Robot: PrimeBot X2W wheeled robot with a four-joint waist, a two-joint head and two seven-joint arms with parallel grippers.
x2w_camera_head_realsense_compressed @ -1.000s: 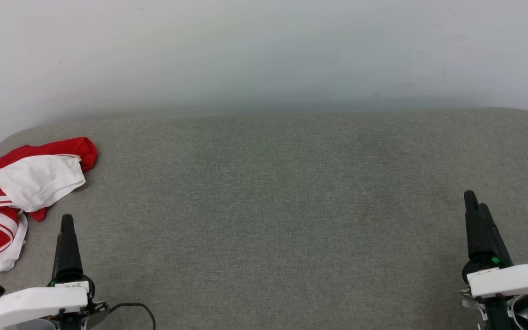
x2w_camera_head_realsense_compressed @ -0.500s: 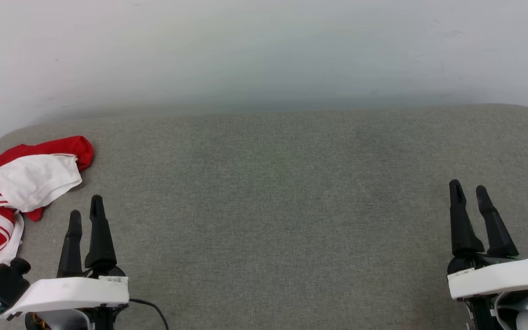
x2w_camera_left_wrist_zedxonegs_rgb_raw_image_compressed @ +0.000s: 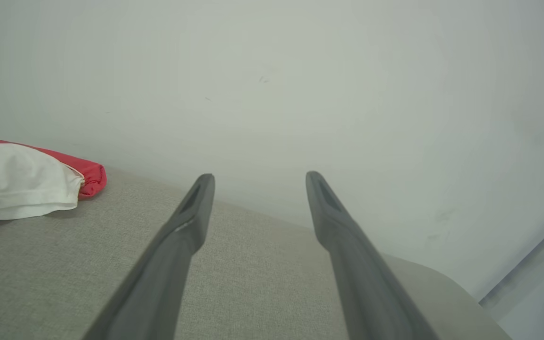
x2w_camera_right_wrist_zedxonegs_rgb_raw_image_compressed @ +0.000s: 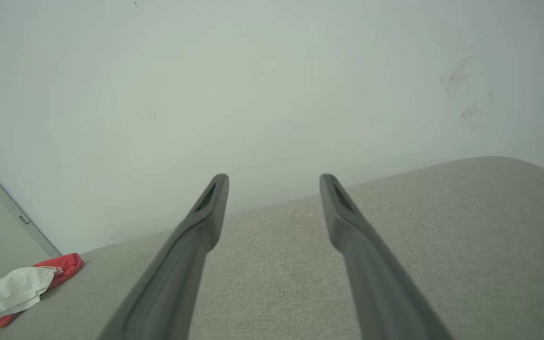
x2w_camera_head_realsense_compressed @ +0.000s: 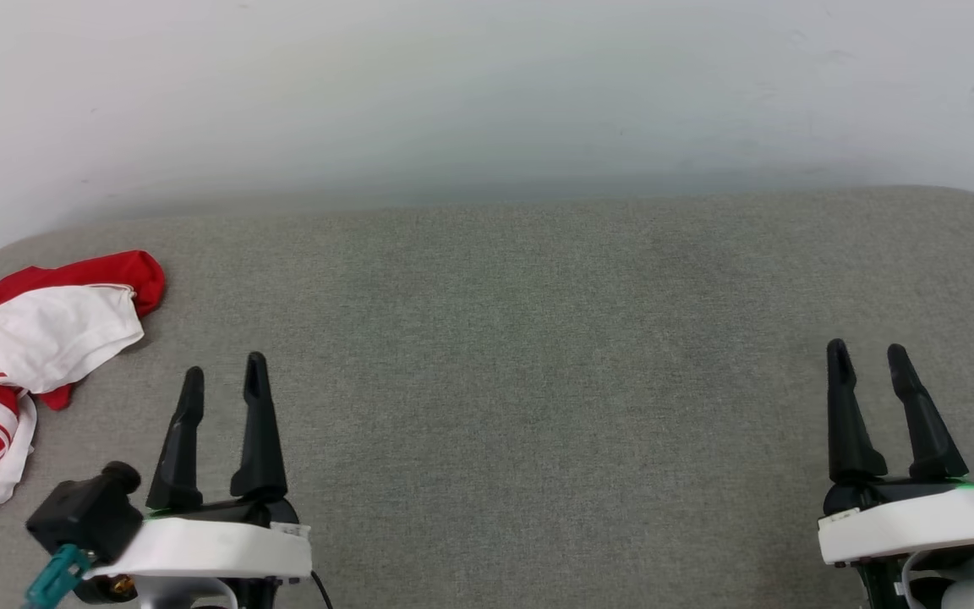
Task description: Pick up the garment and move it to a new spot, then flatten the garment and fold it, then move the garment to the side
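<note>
Update: both arms are repositioning, no contact yet. A second ago each gripper sat edge-on, with one finger visible from above. Now the left gripper (x2w_camera_head_realsense_compressed: 225, 368) and right gripper (x2w_camera_head_realsense_compressed: 867, 348) are rolled so both fingers show side by side, pointing toward the wall (x2w_camera_head_realsense_compressed: 487, 85). The left one also sits further in toward the middle of the grey cushion (x2w_camera_head_realsense_compressed: 538, 381) and further forward than before; the right one barely shifts.

Jaws on both are fully spread with nothing between them, fingers over bare fabric.

The garment (x2w_camera_head_realsense_compressed: 56, 330) hasn't been touched. It's a crumpled red heap with the white lining flopped on top, at the cushion's far-left end, apart from the left fingers and off to their left. Its small slide in the head view looks like camera drift, not real movement.

My read: the pick-up step hasn't started. The left arm is the obvious one for the grab, but it's aimed past the heap and needs to swing left and drop.
</note>
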